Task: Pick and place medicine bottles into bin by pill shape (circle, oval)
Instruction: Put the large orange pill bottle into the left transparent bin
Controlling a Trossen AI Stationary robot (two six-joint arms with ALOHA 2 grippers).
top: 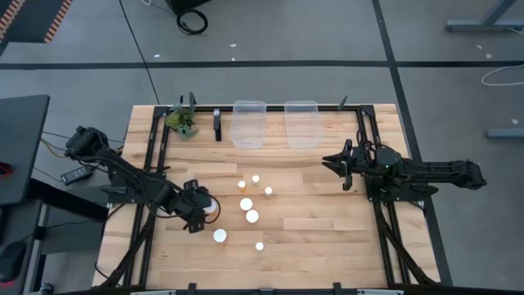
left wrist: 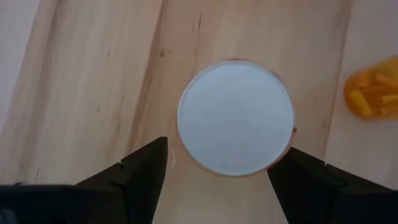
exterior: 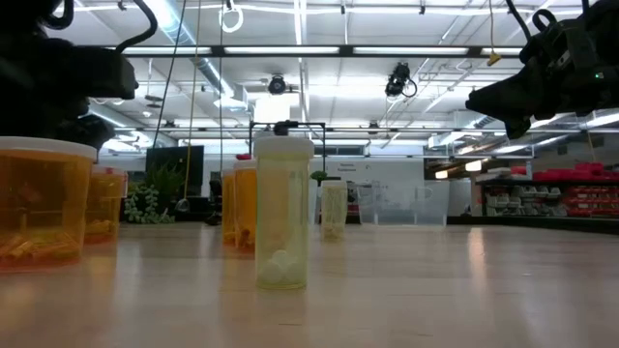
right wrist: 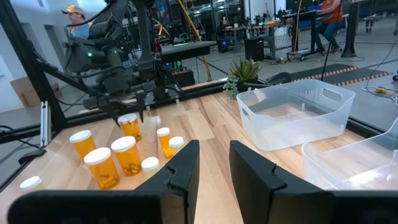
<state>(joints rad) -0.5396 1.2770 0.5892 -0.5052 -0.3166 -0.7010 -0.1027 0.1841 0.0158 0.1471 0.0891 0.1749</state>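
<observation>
Wooden tabletop (top: 311, 221) in a workshop, with the left arm poised over one bottle.

Left gripper (top: 199, 209) hangs straight above a white-capped bottle (left wrist: 235, 117) at the left edge of the cluster, fingers (left wrist: 140, 174) spread wide on either side of the cap without touching, likely so it can drop down and close on it. Other bottles (top: 248, 204) stand loosely grouped mid-table, well apart from the two clear bins (top: 249, 123) at the far edge, which look empty, so sorting seems barely begun. Right gripper (top: 335, 162) waits above the table's right side, near the bins, jaws narrowly parted and holding nothing. A small green plant (top: 182, 121) sits beside the bins.
</observation>
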